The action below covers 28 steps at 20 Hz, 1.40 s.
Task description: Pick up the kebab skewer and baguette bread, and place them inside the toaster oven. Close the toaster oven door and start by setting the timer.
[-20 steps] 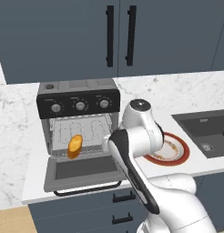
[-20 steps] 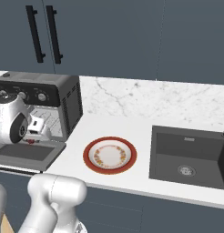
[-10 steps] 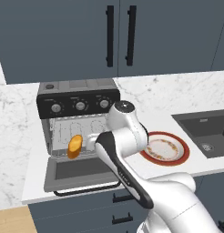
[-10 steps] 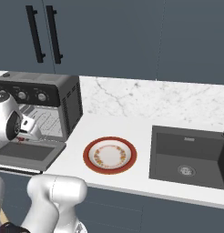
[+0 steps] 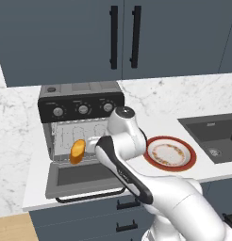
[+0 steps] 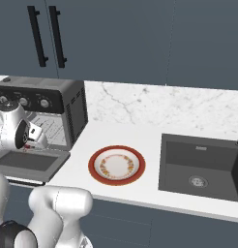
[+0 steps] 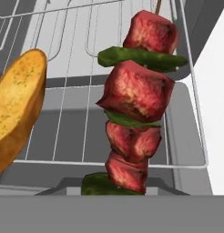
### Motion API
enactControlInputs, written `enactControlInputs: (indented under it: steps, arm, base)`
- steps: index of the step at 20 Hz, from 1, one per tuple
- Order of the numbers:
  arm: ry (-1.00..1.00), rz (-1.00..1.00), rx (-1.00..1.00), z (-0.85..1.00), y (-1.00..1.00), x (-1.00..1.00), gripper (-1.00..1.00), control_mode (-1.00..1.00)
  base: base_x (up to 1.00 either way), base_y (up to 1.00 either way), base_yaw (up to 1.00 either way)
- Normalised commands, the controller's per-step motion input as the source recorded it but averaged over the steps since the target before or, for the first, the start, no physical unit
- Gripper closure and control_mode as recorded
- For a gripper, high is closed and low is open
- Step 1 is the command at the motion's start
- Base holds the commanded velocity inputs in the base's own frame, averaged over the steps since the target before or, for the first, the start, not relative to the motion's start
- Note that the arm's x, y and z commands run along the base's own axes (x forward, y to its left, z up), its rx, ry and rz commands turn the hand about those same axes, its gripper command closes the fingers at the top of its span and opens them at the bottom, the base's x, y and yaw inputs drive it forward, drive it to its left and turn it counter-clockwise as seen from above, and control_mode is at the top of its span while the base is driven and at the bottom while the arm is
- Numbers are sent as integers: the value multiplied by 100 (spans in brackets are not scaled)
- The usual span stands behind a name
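The toaster oven (image 5: 81, 100) stands at the counter's left with its door (image 5: 85, 177) dropped flat and open. The golden baguette bread (image 5: 78, 151) lies on the wire rack (image 7: 73, 123) inside, toward the left (image 7: 16, 109). My gripper (image 5: 91, 143) is at the oven mouth, just right of the bread, shut on the kebab skewer (image 7: 136, 104). In the hand view the skewer, with red meat chunks and green slices, rises over the rack's right half. Its lowest pieces are partly hidden by my gripper. In the right base view the gripper (image 6: 38, 140) hangs above the open door (image 6: 29, 162).
A red-rimmed plate (image 5: 169, 154) sits on the counter right of the oven, also in the right base view (image 6: 116, 165). Further right is a dark sink (image 6: 200, 167). Dark cabinets with black bar handles (image 5: 122, 36) hang above. Three knobs (image 5: 83, 109) line the oven's front panel.
The arm has swung left from beside the plate to the oven opening, carrying the skewer up to the rack. The bread has not moved.
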Motion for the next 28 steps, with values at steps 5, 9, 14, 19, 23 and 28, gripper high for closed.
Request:
enactControlInputs:
  steps: [5,9,14,19,23,28]
  arm:
    - [0,0,0,-19,15,23,100,-100]
    - [0,0,0,-9,19,37,100,-100]
    - [0,0,0,-16,8,19,100,-100]
    - [0,0,0,-26,0,0,100,-100]
    - [0,0,0,-21,0,0,100,-100]
    - [0,0,0,-22,0,-23,-100,-100]
  base:
    - [0,0,0]
    - [0,0,0]
    - [0,0,0]
    - [0,0,0]
    - [0,0,0]
    - [0,0,0]
